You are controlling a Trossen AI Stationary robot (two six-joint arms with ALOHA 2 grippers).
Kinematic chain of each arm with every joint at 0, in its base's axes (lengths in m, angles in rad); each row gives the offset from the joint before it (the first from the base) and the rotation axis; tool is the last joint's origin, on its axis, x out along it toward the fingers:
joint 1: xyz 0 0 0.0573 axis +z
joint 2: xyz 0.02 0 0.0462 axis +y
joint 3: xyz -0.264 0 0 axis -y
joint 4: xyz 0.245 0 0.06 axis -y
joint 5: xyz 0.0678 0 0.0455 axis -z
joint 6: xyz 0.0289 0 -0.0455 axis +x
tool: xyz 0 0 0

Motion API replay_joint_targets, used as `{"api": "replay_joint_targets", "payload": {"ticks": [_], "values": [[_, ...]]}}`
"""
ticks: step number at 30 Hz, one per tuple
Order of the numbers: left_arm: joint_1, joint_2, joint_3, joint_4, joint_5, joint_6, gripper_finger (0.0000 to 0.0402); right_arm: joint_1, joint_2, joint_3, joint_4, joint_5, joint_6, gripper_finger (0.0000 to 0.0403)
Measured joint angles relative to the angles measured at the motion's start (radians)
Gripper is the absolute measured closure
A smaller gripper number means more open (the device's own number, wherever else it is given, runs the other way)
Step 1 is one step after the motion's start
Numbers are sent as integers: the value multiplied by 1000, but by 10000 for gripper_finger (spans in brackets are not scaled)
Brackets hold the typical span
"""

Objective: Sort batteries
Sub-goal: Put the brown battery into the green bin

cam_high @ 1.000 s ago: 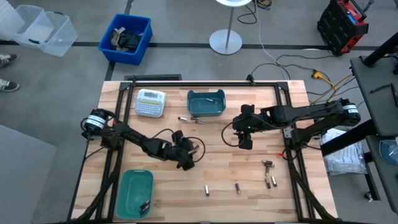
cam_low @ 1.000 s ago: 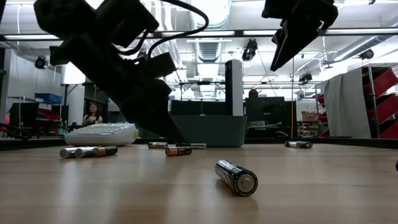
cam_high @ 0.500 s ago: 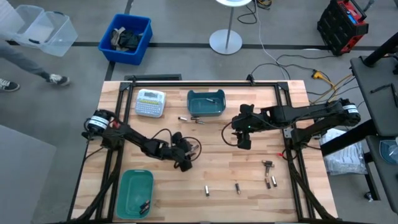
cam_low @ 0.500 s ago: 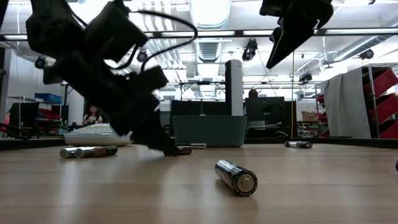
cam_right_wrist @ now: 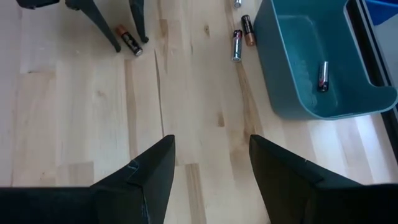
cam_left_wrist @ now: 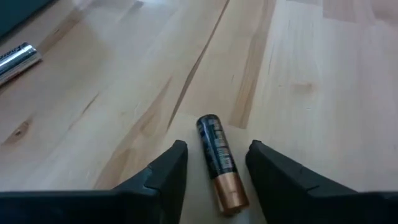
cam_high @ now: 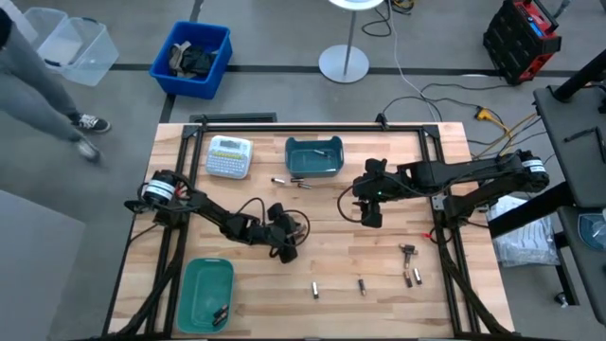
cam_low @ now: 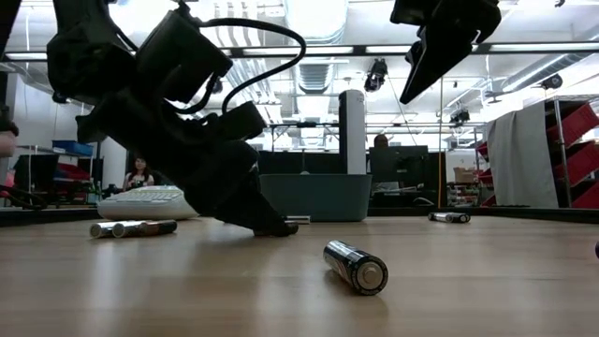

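Sorting looks barely begun. One battery (cam_right_wrist: 323, 75) lies in the upper-centre teal bin (cam_high: 314, 158), a couple in the lower-left teal bin (cam_high: 204, 292). Loose batteries remain: three just below the upper bin (cam_high: 288, 181), five along the lower right of the bench (cam_high: 398, 303). The left gripper (cam_left_wrist: 214, 163), jaws apart, straddles a black-and-copper battery (cam_left_wrist: 221, 163) at centre. The right gripper (cam_right_wrist: 208, 168) hovers, jaws apart, empty.

In the low view the left gripper (cam_low: 267, 225) is hiding the battery (cam_left_wrist: 219, 163) it straddles, so we are only seeing that cell whole from its wrist. At the left wrist picture's upper left edge, a silvery battery (cam_left_wrist: 15, 59) is being cut off. In the high view, the dark contents of the lower green bin (cam_high: 189, 301) are staying too small for us to tell.
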Motion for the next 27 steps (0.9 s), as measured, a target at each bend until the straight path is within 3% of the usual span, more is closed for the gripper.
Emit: {"api": "replay_joint_targets", "payload": {"ticks": [11, 17, 27], "values": [[-1, -1, -1, 0, 18, 18, 372, 0, 4, -34, 53, 0, -3, 204], [1, -72, -4, -52, 41, 69, 374, 0, 6, -45, 116, 0, -41, 204], [-6, -317, -8, -264, 62, 128, 374, -2, 6, -45, 197, 0, -98, 204]]}}
